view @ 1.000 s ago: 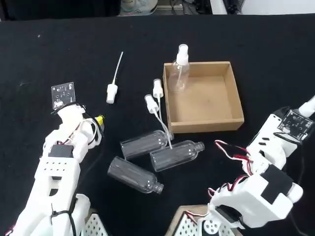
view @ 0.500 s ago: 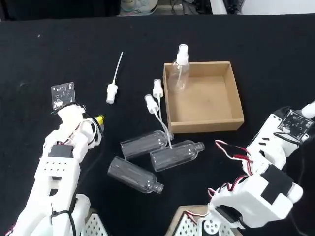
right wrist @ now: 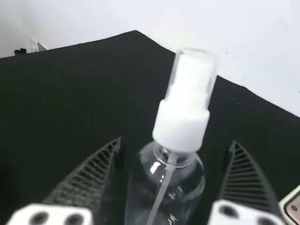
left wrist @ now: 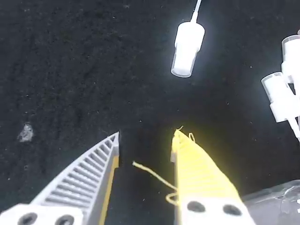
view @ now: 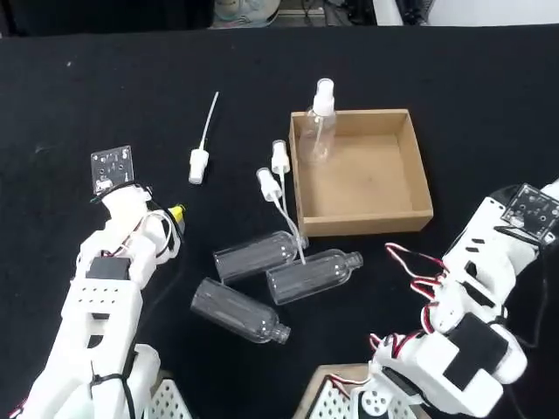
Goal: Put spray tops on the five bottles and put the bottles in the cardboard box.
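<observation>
A capped bottle (view: 320, 131) stands in the far-left corner of the cardboard box (view: 417, 175). Three open clear bottles (view: 255, 255) (view: 313, 275) (view: 240, 310) lie in front of the box. Three loose spray tops (view: 199, 162) (view: 279, 157) (view: 268, 182) lie to its left, one of them seen close up (left wrist: 188, 43) in the left wrist view. My left gripper (left wrist: 146, 138) is open over bare cloth near the tops, with nothing between its fingers. My right gripper (right wrist: 175, 142) is open at a bottle with a spray top (right wrist: 185, 117), off at the table's right edge (view: 552, 187).
The black cloth (view: 105, 87) covers the whole table. Red and white cables (view: 419, 266) loop from the right arm near the box's front right corner. Free room lies along the far side and the left.
The right arm has shifted a little, and its gripper has opened wider. The left arm and the loose parts have not moved.
</observation>
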Motion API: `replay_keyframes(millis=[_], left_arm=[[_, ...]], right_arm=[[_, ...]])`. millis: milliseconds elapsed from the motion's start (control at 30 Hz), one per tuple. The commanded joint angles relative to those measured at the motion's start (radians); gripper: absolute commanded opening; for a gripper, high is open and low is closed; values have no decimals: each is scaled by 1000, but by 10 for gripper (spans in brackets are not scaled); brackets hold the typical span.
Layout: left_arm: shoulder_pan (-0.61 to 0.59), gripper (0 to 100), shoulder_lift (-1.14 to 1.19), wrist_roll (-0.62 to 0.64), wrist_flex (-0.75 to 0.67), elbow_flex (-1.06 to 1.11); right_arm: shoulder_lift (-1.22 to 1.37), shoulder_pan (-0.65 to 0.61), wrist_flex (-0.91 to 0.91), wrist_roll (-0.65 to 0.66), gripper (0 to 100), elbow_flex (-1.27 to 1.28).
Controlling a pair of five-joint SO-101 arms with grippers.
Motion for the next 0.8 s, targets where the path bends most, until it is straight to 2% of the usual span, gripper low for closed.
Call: replay_keyframes(millis=[0, 367, 767], left_arm=[[-7, 181, -20, 5, -18, -10], [-7, 181, -20, 5, -18, -10], [-7, 181, -20, 5, -18, -10]], right_arm=[[-51, 14, 5, -5, 300, -42], [76, 14, -2, -6, 300, -94], [85, 12, -46, -3, 300, -99]])
